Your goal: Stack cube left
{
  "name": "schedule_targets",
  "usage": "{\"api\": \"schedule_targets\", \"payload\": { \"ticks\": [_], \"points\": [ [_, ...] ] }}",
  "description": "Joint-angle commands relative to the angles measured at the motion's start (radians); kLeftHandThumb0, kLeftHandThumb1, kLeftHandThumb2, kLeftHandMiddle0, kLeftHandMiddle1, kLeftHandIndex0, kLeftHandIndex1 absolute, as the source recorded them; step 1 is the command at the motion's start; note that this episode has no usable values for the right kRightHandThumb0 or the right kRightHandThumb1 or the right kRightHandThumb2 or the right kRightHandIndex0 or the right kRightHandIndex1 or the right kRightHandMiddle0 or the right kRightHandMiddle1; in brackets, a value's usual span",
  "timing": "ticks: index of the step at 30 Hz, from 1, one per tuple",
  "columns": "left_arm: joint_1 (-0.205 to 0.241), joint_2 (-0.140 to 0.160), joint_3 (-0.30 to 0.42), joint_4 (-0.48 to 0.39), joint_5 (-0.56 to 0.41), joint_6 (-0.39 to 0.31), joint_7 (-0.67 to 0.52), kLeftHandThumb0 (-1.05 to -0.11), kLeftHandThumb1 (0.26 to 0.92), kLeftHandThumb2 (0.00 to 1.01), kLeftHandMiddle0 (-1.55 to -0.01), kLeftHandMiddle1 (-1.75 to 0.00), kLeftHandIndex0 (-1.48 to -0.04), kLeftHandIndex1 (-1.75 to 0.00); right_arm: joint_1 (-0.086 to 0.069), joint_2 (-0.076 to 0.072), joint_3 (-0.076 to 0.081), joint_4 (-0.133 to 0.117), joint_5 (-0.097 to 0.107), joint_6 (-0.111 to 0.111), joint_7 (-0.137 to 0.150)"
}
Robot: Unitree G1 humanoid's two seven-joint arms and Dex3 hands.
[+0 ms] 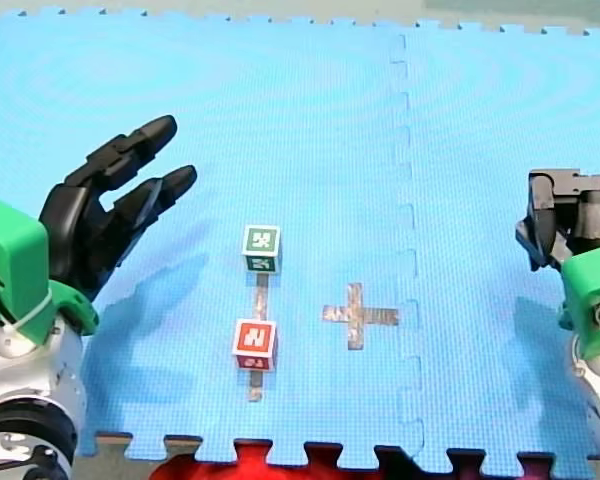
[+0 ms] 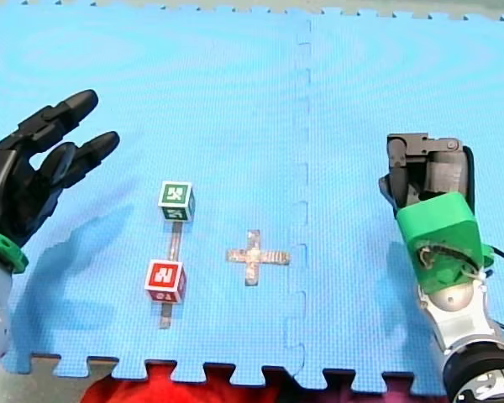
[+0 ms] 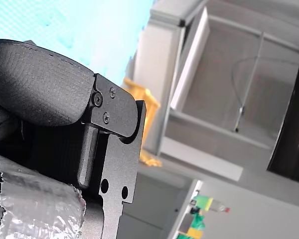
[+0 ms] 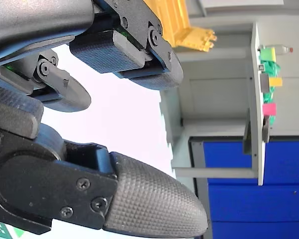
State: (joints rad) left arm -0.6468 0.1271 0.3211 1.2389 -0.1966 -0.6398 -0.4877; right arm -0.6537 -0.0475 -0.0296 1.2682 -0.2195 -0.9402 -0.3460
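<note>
A green cube [image 1: 262, 248] with a white marker on top sits on the blue foam mat [image 1: 310, 120], left of centre. A red cube [image 1: 255, 343] stands just in front of it, nearer the mat's front edge, with a short gap between the two. My left hand [image 1: 130, 190] hovers above the mat to the left of the green cube, a clear distance from both cubes, holding nothing. My right hand [image 2: 420, 168] is at the far right of the mat with its fingers curled, also empty.
A silver tape cross [image 1: 358, 316] is stuck to the mat right of the red cube. Thin tape strips [image 1: 262, 295] lie in front of each cube. The mat's jigsaw seam [image 1: 408, 200] runs front to back. A red surface [image 1: 240, 468] shows beyond the front edge.
</note>
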Motion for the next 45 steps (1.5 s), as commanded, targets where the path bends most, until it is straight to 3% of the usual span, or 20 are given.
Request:
{"api": "schedule_targets", "payload": {
  "ticks": [1,45],
  "points": [
    [0.0,0.004,0.002,-0.002,-0.005,-0.002,-0.003,-1.017,0.921,0.08,-0.67,0.0,-0.62,0.0,-0.002,-0.003,-0.002,-0.003,0.003,-0.006,-0.005],
    [0.01,0.026,-0.023,0.011,0.037,0.007,0.066,-1.037,0.921,0.07,-0.67,0.0,-0.63,0.0,0.006,-0.001,-0.012,-0.004,0.012,-0.007,0.01]
  ]
}}
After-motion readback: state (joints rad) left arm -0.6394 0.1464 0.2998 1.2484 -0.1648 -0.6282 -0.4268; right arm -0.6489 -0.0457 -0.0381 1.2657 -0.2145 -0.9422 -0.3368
